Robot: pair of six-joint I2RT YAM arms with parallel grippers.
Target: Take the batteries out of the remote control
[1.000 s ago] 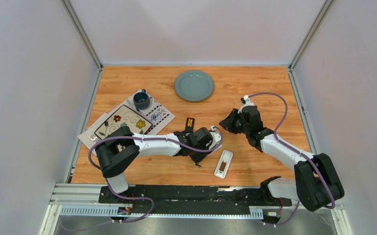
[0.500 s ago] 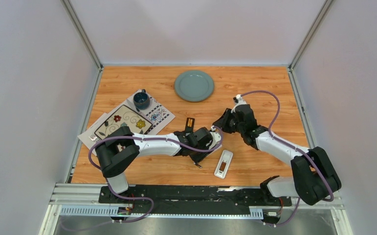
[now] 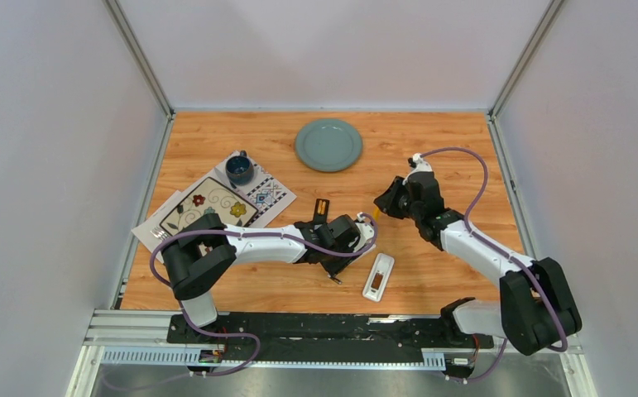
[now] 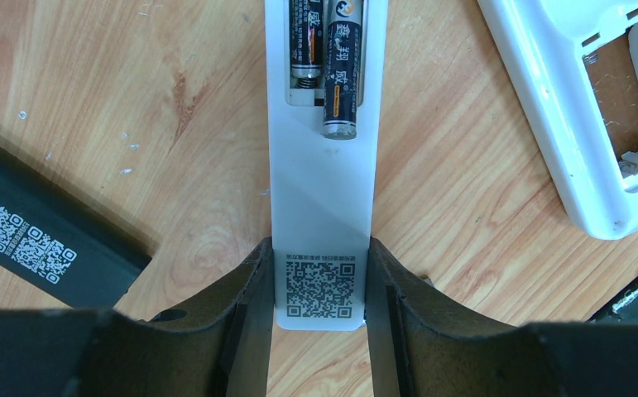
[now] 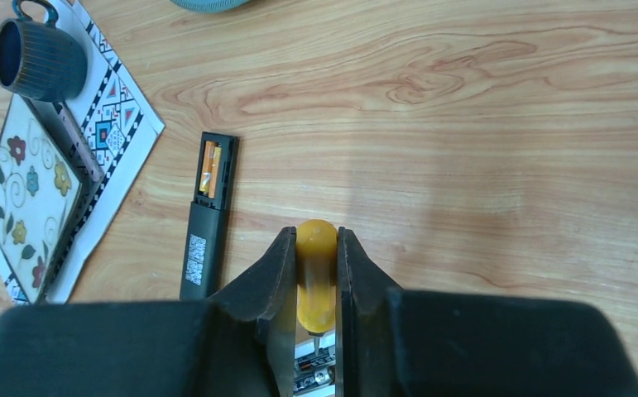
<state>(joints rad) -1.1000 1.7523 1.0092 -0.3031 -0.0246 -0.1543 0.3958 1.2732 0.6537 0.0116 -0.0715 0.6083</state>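
Nearest the arm bases, a second white remote (image 3: 379, 275) lay flat on the wooden worktop (image 3: 456, 149), back up, its open compartment showing bare spring contacts. Just beyond it and to the left, the left end effector (image 4: 321, 248) was closed narrowly on the near end of the remote control (image 4: 322, 198), a finger pressed against each long side beside a printed square code. The remote control lay back up on the worktop with its cover off. The batteries (image 4: 340, 78) were seen in its compartment, two dark cells side by side; the right-hand cell had its near end resting over the compartment's edge, while the other sat within it.

Further out, the right end effector (image 5: 315, 240) was held above the remote control, its fingers clamped on the yellow handle of a screwdriver (image 5: 316, 281), whose metal tip pointed down toward the cells. Whether the tip touched them could not be told.

Beyond the left end effector a black remote (image 5: 208, 223) lay on the worktop, an orange cell (image 5: 208, 169) visible in its open compartment. Farther left, a dark cup (image 3: 239, 169) stood on a patterned mat (image 3: 270, 194). A grey-green plate (image 3: 328, 145) lay farthest back.
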